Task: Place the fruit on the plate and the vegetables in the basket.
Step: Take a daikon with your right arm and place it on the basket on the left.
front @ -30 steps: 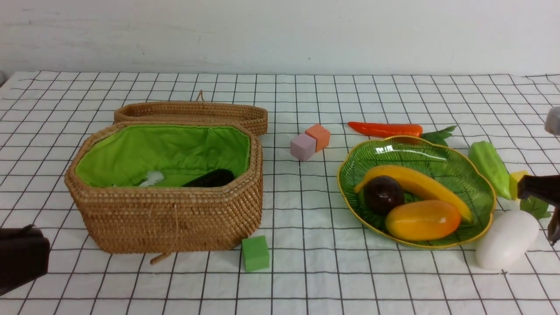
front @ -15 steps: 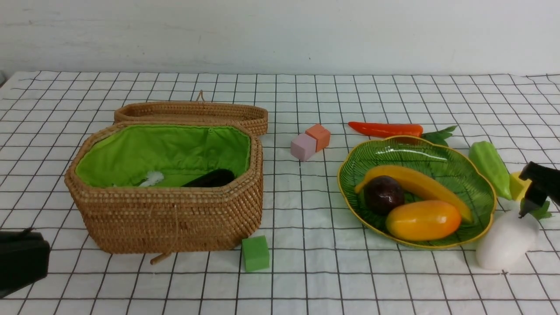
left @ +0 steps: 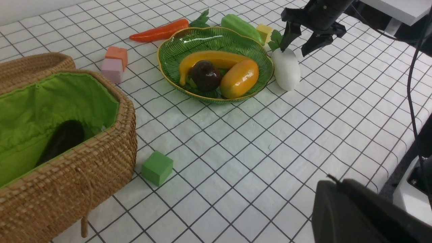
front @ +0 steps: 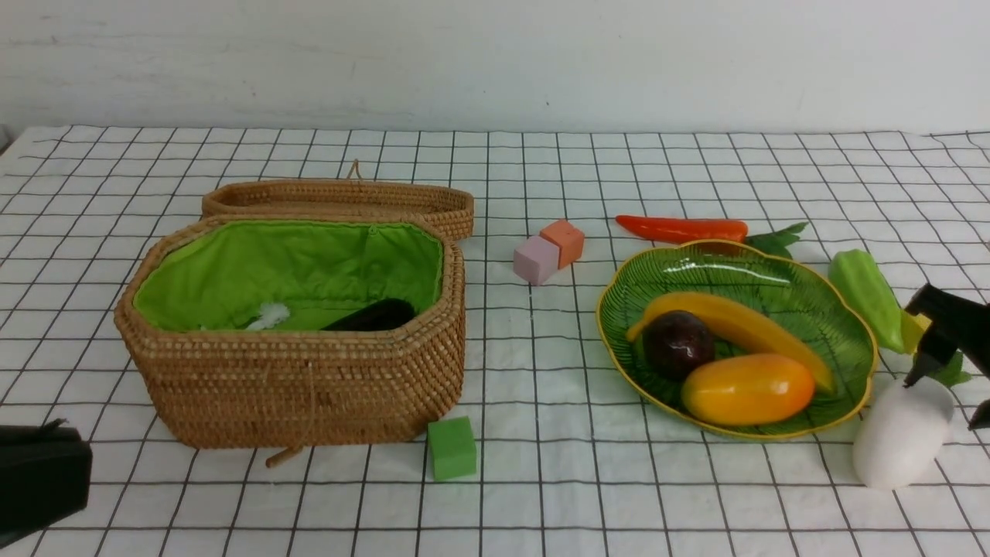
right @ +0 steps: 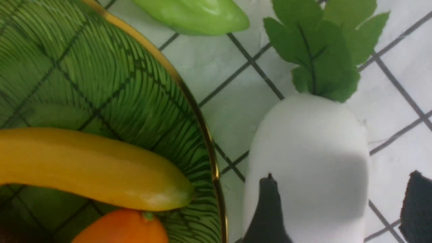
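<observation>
1. Right gripper (front: 953,391) hangs over the white radish (front: 901,433), jaws spread wide and clamped on nothing. The radish lies on the checked cloth (front: 541,371), just beside the right rim of the plate (front: 735,267).
2. The right wrist view shows how the fingers stand. One dark fingertip (right: 268,209) overlaps the radish's white body, and the other sits off to the side over the cloth.
3. From the left wrist view, both fingers straddle the radish near its leafy end. Whether either one touches it cannot be told.
4. Left gripper (front: 39,476) is closed. It shows as a dark bulk low at the front view's left corner, and the left wrist view shows its fingertips at the lower right.
5. The front view shows the banana (front: 742,325), mango (front: 746,389) and mangosteen (front: 678,344) together on the plate. The carrot (front: 681,229) lies behind the plate and the gourd (front: 862,294) to its right, both on the cloth.
6. In the front view the eggplant (front: 371,316) is a dark sliver above the rim of the basket (front: 294,387). The left wrist view looks down inside and shows it lying on the green lining.
7. The yellow cube (left: 264,32) is plain in the left wrist view, just beside the gourd. In the front view the right gripper half hides it.
</observation>
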### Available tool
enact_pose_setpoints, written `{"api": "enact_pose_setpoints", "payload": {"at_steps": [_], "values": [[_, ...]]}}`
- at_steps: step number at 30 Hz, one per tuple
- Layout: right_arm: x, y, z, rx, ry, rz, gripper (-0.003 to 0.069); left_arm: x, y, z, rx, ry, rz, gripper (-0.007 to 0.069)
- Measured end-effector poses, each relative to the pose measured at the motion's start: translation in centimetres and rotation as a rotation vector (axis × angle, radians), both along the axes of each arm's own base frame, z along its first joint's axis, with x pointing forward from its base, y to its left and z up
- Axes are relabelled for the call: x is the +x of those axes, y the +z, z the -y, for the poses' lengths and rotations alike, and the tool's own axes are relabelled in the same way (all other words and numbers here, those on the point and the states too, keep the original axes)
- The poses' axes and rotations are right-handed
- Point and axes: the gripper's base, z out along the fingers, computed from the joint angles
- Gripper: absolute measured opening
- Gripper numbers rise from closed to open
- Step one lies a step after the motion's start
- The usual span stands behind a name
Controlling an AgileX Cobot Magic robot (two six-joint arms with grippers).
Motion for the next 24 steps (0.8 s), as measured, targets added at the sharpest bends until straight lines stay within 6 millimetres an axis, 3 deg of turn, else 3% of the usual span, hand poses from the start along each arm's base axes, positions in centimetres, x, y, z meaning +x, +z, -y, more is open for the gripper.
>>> {"api": "enact_pose_setpoints", "payload": {"at_steps": [6, 12, 24], "values": [[0.3, 0.5, 0.1, -0.012, 0.008, 0.018, 0.0521, 0.0, 0.0, 0.0, -0.003, -0.003, -0.004, -0.0003], [0.9, -2.1, 0.4, -0.021, 0.022, -0.06, 0.0585, 0.0, 0.0, 0.0, -0.004, -0.003, -0.004, -0.0003], [1.1, -3.8, 0.4, -0.012, 0.029, -0.124, 0.0589, 0.0, 0.0, 0.1, -0.01, -0.005, -0.003, -0.0003]]}}
